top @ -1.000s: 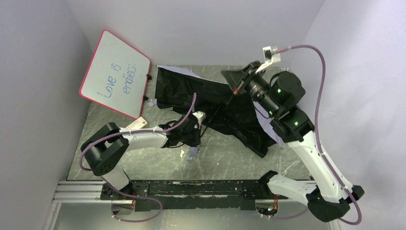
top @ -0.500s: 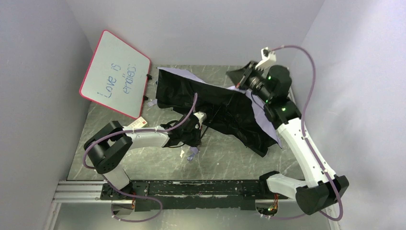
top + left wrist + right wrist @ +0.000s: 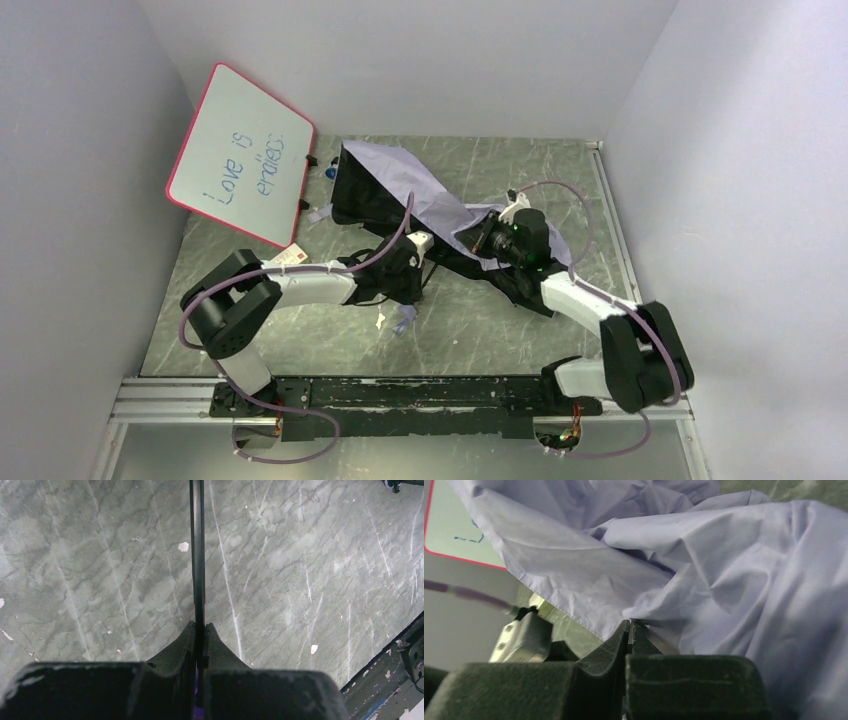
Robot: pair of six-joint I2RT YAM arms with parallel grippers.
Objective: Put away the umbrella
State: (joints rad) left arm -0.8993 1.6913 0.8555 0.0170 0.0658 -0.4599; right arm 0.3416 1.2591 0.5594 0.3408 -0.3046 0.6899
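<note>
Left gripper (image 3: 200, 629) is clamped tight on a thin dark rod (image 3: 196, 555) that runs straight out ahead of the fingers over the bare tabletop (image 3: 310, 580). We take the rod for the umbrella's shaft or a rib; the wrist view is too tight to say which. Pinching there looks meant to pin the frame so the cloth can be worked without the whole thing sliding.

Right gripper (image 3: 629, 626) is clenched too, nipping an edge of the pale lilac canopy (image 3: 734, 570), with fabric bunched and draped over and past the fingers. We read this as a hold for pulling the cloth in over the ribs.

From above, the right arm lies low, reaching in from the right edge toward the middle. The umbrella (image 3: 400, 185) sprawls from mid-tabletop toward the far left corner, lilac side flopped over the black side, loose and not bundled.

A small lilac loop (image 3: 400, 320), likely the wrist strap, sits just beside the left gripper toward the near edge. The whiteboard (image 3: 240, 150) leans in the far left corner, near the canopy's end.

We judge the gathering only partly done, with stowing not yet begun.
</note>
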